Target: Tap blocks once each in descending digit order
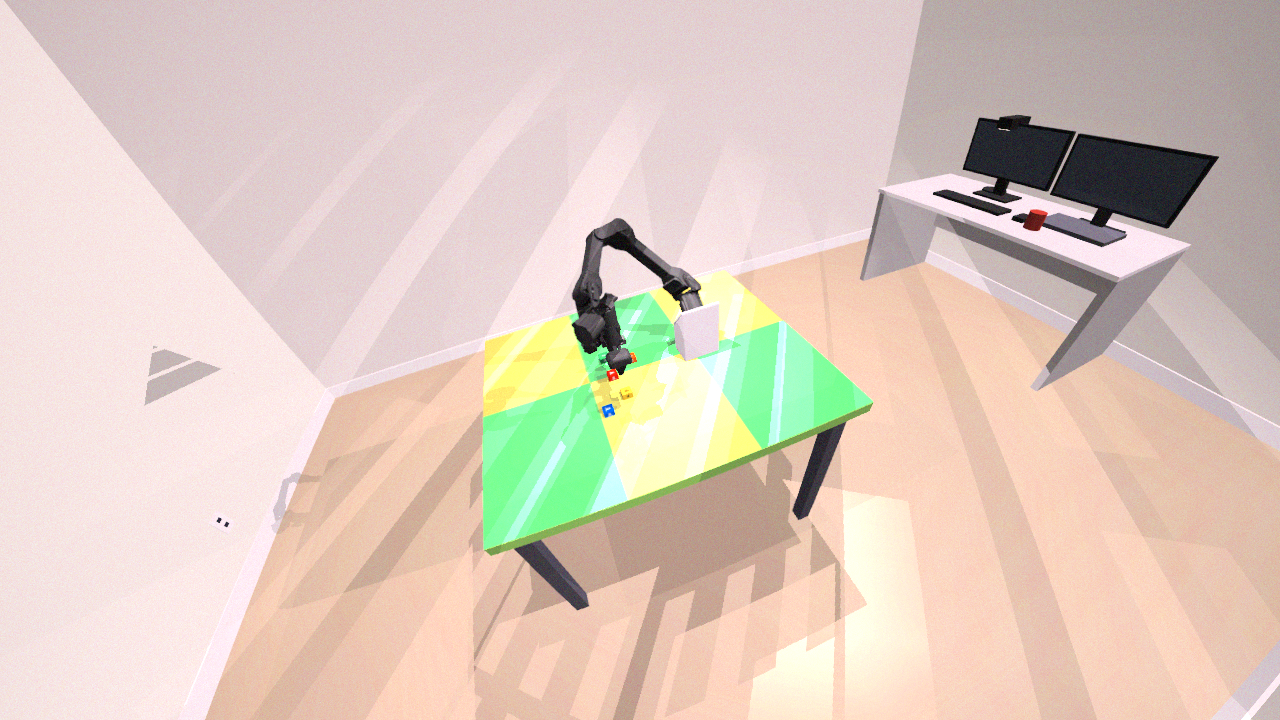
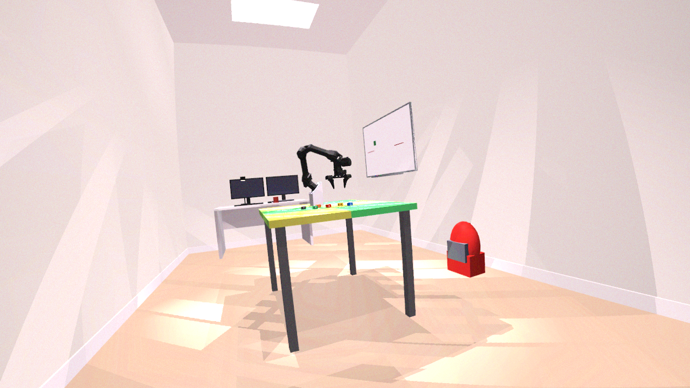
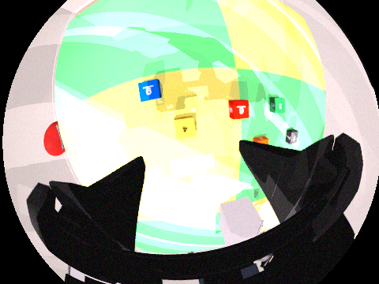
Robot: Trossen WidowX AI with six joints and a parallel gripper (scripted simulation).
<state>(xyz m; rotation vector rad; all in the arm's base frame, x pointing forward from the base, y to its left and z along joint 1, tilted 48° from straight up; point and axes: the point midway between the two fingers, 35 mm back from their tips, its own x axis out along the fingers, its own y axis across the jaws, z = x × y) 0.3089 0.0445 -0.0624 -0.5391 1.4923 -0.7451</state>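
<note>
The black gripper (image 3: 192, 160) hangs wide open and empty above the small yellow cube block, so it might bump the small orange cube block (image 3: 260, 140) by one jaw.

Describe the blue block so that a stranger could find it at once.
Look at the green and yellow table under the black arm. A short line of small blocks runs from the open hand toward the table's middle. The blue block ends it, farthest from the arm.
</note>
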